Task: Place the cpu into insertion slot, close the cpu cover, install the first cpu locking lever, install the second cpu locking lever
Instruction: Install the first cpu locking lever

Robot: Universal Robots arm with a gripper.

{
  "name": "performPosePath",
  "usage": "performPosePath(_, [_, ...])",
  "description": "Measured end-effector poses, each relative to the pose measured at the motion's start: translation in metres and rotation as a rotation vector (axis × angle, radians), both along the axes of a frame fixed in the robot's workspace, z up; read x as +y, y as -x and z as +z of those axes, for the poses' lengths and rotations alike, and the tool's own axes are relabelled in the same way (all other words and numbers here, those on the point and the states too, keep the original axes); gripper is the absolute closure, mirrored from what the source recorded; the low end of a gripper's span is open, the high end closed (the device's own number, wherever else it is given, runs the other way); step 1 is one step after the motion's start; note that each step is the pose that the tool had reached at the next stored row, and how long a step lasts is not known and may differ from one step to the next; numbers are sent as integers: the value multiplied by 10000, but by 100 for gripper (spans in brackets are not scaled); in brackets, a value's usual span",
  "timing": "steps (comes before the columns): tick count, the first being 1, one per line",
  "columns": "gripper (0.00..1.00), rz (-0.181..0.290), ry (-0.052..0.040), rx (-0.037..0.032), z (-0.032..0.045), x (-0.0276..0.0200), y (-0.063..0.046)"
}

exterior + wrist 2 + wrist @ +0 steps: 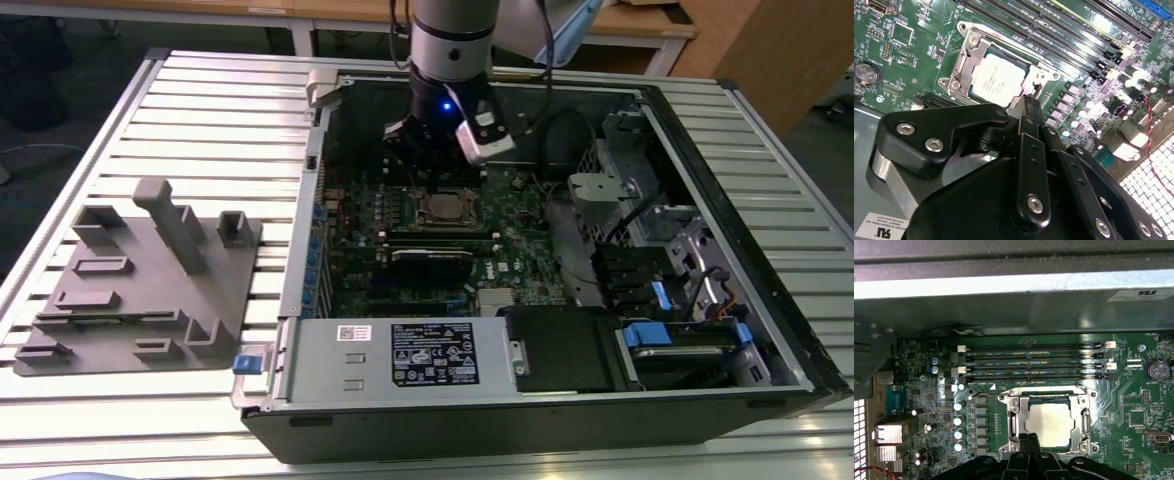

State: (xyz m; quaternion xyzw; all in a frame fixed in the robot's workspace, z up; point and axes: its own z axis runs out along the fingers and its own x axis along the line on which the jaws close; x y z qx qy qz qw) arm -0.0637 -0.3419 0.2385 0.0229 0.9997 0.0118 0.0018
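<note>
Grey slatted table point(200, 110) bears the computer case point(534, 425); gripper point(1029, 439), jaws pressed together, beside cpu point(1050, 422).

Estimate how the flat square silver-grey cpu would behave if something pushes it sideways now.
The flat square silver-grey cpu looks rigid, thin and probably light. It sits flat within the thin square metal cpu cover, so it likely would not slide. Its smooth top may be slippery.

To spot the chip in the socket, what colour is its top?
Pale silver-grey; the chip shows best in the second wrist view.
</note>
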Motion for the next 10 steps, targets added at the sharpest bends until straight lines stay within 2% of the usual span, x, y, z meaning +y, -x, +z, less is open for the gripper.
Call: performPosePath(10, [89, 0, -1, 0, 0, 0, 34])
